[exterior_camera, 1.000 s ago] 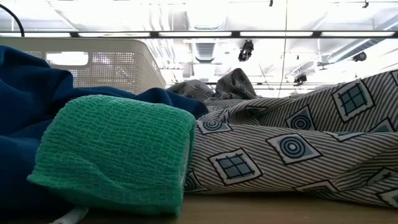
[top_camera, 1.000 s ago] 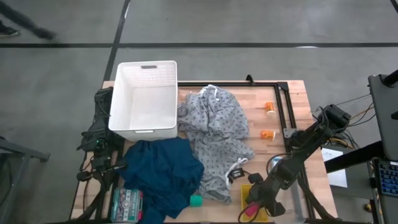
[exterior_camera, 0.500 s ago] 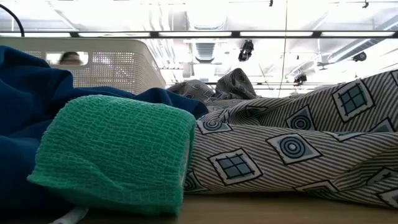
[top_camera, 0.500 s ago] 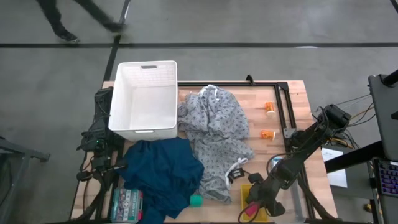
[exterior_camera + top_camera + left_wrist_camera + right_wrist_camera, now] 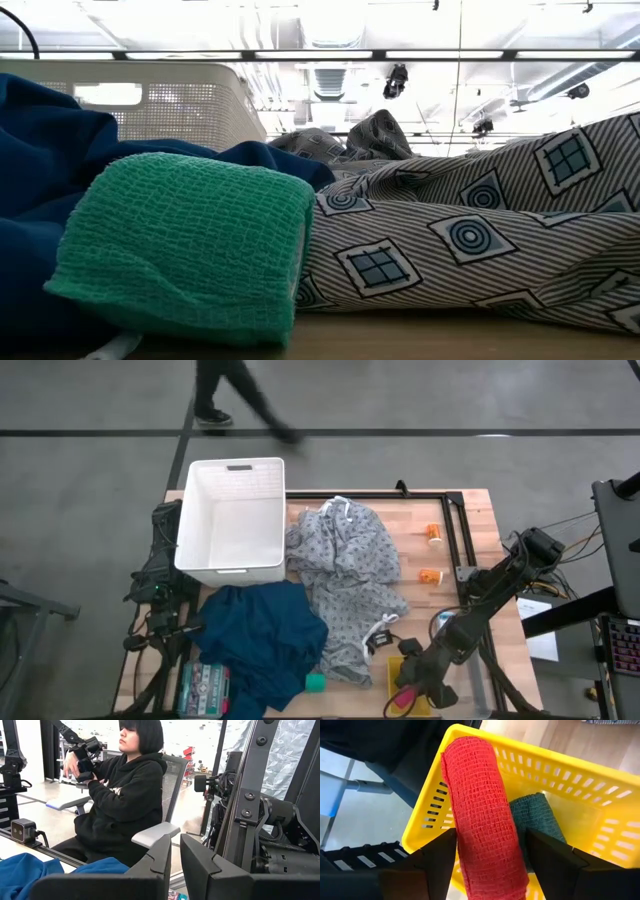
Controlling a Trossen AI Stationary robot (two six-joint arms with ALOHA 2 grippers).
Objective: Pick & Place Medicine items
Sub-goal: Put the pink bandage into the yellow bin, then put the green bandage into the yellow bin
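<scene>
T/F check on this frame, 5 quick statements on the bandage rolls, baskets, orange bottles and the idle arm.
1. The red mesh bandage roll sits between the right gripper fingers, over the yellow slotted plastic basket. True.
2. A dark green bandage roll lies inside the yellow basket. True.
3. The two small orange pill bottles are inside the white perforated plastic basket. False: they lie on the bare wooden table, right of the grey patterned cloth.
4. The left gripper holds the dark blue cloth. False: its fingers are nearly shut on nothing.
5. The white basket is full. False: it looks empty.
</scene>
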